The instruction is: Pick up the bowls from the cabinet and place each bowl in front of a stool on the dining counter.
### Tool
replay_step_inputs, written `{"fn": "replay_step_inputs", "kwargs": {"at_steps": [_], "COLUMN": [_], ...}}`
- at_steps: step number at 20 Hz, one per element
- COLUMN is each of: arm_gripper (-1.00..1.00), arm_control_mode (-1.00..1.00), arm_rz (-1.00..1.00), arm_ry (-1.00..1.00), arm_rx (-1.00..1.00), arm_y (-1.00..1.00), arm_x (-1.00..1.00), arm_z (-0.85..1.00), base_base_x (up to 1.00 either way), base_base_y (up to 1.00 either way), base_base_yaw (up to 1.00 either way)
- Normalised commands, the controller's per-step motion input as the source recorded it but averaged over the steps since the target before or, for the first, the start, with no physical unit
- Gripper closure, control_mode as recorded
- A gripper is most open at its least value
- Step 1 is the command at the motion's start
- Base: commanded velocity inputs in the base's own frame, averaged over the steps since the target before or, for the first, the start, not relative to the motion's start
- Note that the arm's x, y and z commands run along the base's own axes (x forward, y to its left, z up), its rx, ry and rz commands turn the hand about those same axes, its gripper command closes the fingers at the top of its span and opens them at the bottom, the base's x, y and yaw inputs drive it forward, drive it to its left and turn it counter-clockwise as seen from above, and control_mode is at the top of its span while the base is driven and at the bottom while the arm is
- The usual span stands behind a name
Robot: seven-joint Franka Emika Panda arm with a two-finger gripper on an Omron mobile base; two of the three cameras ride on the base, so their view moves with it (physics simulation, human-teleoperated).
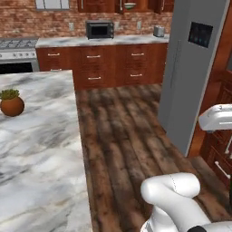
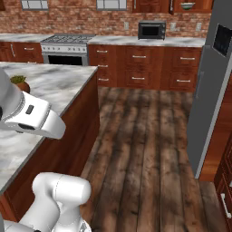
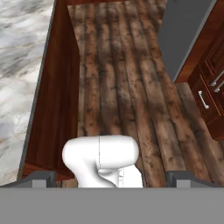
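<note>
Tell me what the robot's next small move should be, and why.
Probably drive forward toward the far wall. A bowl sits high in the open wall cabinet there, far across the wood floor, and the tool hangs open and empty by the dining counter.

no readable text, labels or signs anywhere

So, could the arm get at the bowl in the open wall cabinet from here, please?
Probably not: the bowl sits high in the cabinet across the wooden floor, far beyond the arm. The base would likely need to drive closer.
</note>
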Motion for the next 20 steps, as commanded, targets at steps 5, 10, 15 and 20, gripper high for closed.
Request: {"fn": "replay_step_inputs", "kwargs": {"at_steps": [5,10,15,20], "arm_gripper": [-1.00,-1.00,-1.00,-1.00], "arm_control_mode": [1.00,1.00,1.00,1.00], "arm_rz": [0.00,0.00,0.00,0.00], "arm_ry": [0.00,0.00,0.00,0.00], "arm_rx": [0.00,0.00,0.00,0.00], "arm_y": [0.00,0.00,0.00,0.00], "arm_x": [0.00,0.00,0.00,0.00], "arm_z": [0.00,0.00,0.00,0.00], "base_base_x": [1.00,1.00,1.00,1.00], "base_base_y": [-0.03,0.05,-0.19,-0.55], "base_base_yaw": [0.01,0.09,0.12,0.05]}}
